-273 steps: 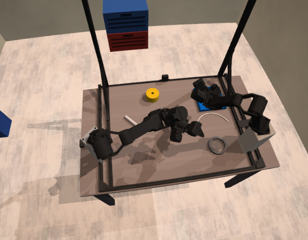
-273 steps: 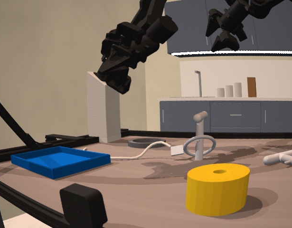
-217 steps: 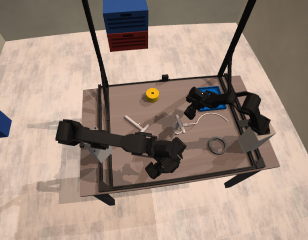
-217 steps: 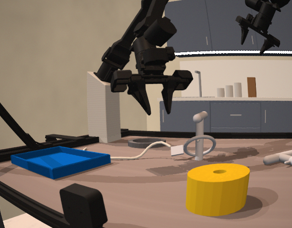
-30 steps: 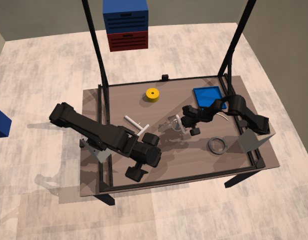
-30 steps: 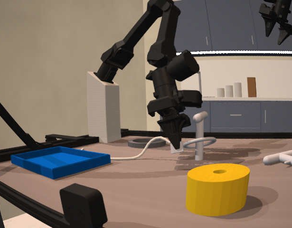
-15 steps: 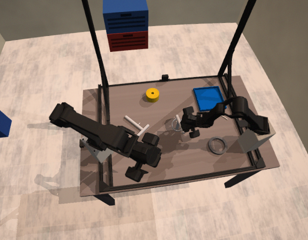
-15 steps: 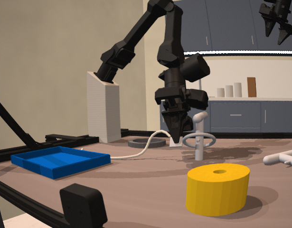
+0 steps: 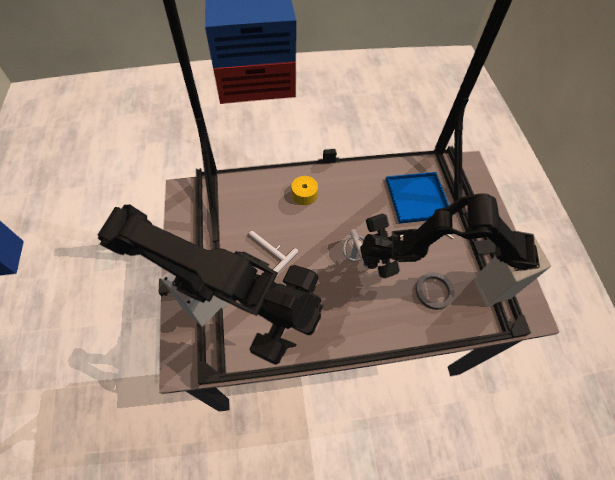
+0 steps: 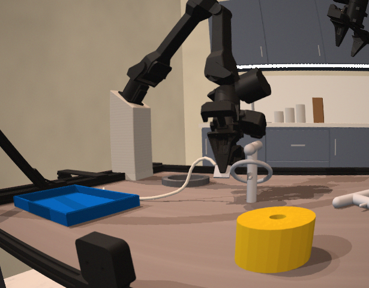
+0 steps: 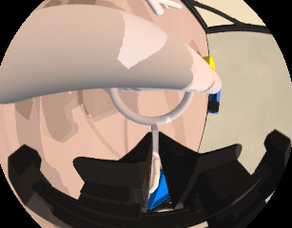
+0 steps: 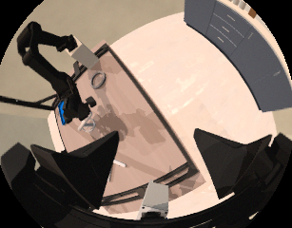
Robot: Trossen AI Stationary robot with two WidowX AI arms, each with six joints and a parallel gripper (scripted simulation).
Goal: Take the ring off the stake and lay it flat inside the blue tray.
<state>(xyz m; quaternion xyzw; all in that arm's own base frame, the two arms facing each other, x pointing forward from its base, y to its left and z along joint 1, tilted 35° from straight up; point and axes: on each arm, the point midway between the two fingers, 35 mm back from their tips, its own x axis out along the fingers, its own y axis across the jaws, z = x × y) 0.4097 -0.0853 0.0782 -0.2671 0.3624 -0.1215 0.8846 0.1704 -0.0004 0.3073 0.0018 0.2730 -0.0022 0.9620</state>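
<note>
One narrow grip is ours: the left gripper [image 9: 368, 253] [image 10: 222, 170] [image 11: 154, 135] [image 12: 83, 118] holds the ring [image 9: 344, 248] [image 10: 232, 171] [image 11: 154, 121] [image 12: 94, 126] by its stem, around the stake [image 9: 355, 236] [image 10: 251, 192] [image 11: 88, 47] [image 12: 83, 124], and we should tilt it gently while clearing the top.

kitchen-like room | grey-blue cupboards [image 10: 293, 33] [image 12: 238, 52] | counter [image 10: 348, 125] with canisters [image 10: 289, 114]
</note>
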